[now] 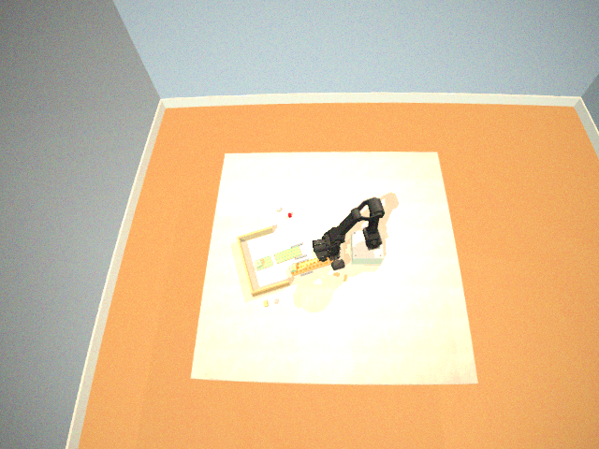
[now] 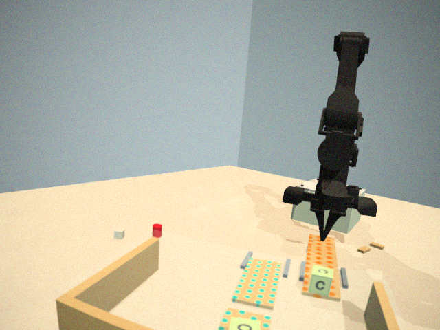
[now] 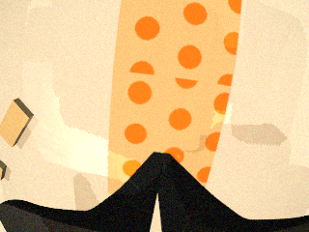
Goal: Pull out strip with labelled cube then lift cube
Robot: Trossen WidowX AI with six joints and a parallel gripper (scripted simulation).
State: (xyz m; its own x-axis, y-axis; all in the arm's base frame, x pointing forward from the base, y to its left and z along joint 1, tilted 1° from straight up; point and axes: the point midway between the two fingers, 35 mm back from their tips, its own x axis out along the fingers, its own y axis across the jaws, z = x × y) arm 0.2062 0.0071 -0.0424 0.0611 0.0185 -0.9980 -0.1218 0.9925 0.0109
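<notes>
The orange-dotted strip (image 1: 312, 266) (image 2: 325, 257) (image 3: 164, 63) shows no gap and carries a pale green cube (image 1: 294, 267) (image 2: 320, 282) marked C near its tray-side end. Its dot pattern breaks along a line in the wrist view. The teal-dotted strip is in two parts with a gap: a longer piece (image 1: 288, 254) (image 2: 259, 280) and a shorter piece (image 2: 223, 322) bearing another C cube (image 2: 245, 324). My gripper (image 2: 322, 239) (image 3: 160, 160) is shut and empty, fingertips pointing down at the orange strip's arm-side end; contact is hard to tell. The arm hides the tips in the top view.
Grey rails (image 2: 246, 260) (image 2: 344, 278) flank both strips. A three-sided wooden wall (image 1: 245, 263) (image 2: 117, 273) stands around the far ends. A red cylinder (image 1: 289, 214) (image 2: 157, 230) and white cube (image 2: 119, 234) lie outside it. Tan blocks (image 2: 364, 249) (image 3: 15, 122) lie beside the orange strip.
</notes>
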